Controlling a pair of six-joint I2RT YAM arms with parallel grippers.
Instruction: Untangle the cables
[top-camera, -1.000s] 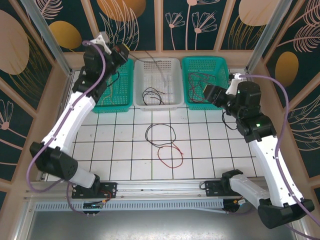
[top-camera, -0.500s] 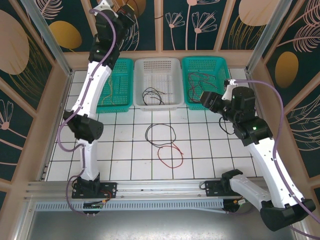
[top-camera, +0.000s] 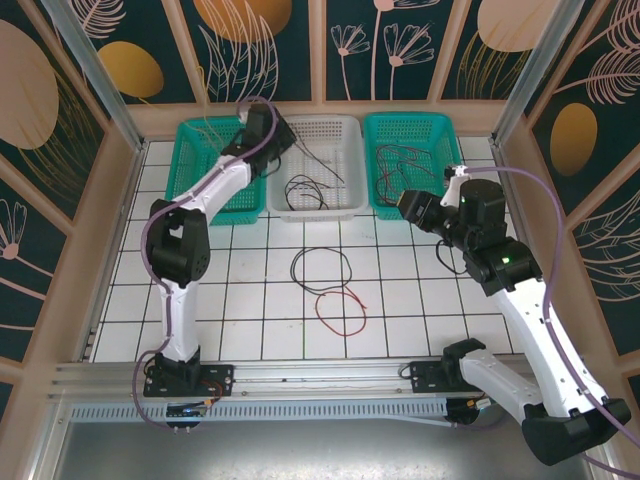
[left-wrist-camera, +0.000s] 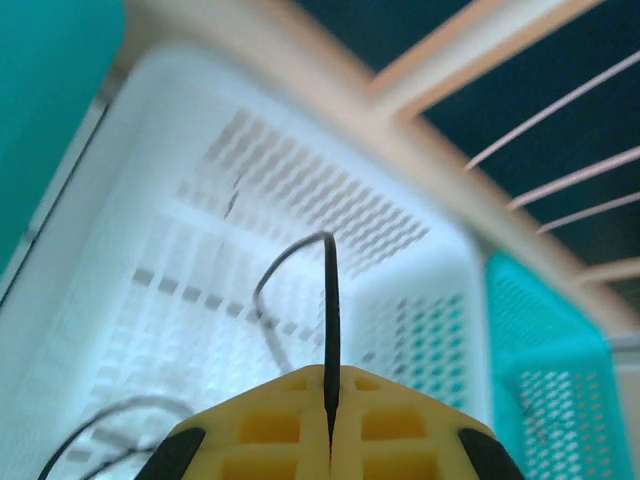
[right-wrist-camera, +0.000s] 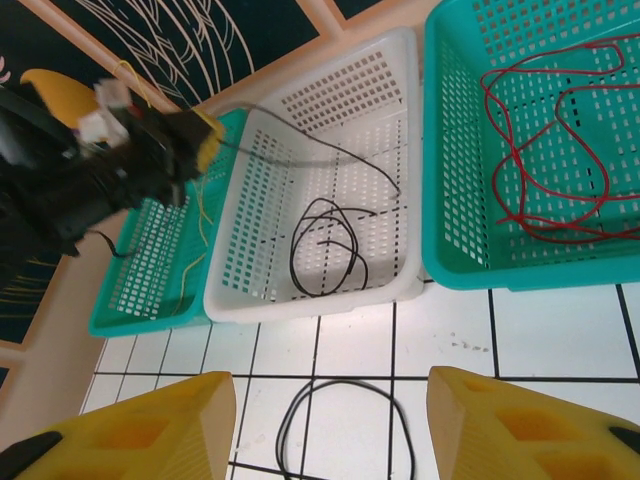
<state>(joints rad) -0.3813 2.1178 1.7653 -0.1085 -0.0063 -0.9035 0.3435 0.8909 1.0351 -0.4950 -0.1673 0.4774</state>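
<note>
White tiled table (top-camera: 250, 300), items listed near to far.

- Red cable loop (top-camera: 340, 310): one loose ring lying flat on the tiles, centre of the table, nearest the arm bases.
- Black cable loop (top-camera: 320, 268): one loose ring just beyond the red one, touching or crossing it at its near edge. Seen from the right wrist it lies on the tiles below the spread fingers.
- Right gripper (top-camera: 410, 205): yellow fingers spread wide, nothing between them. It hangs over the tiles just short of the right basket. The arm rises from the near right corner and leans far and left.
- Left teal basket (top-camera: 195, 212): far left. It holds a thin yellow cable (right-wrist-camera: 203, 220).
- White basket (top-camera: 315, 212): far centre. It holds coiled black cables (top-camera: 305, 190) on its floor.
- Right teal basket (top-camera: 412, 119): far right. It holds red cables (top-camera: 405, 160) in loose bends.
- Left gripper (top-camera: 283, 133): fingers pressed together, pinching a held black cable (left-wrist-camera: 331, 300). It hangs over the far left corner of the white basket. The cable runs from the fingertips down and right into that basket. The arm stands up from the near left, bends at the elbow, then reaches far and right across the left teal basket.
</note>
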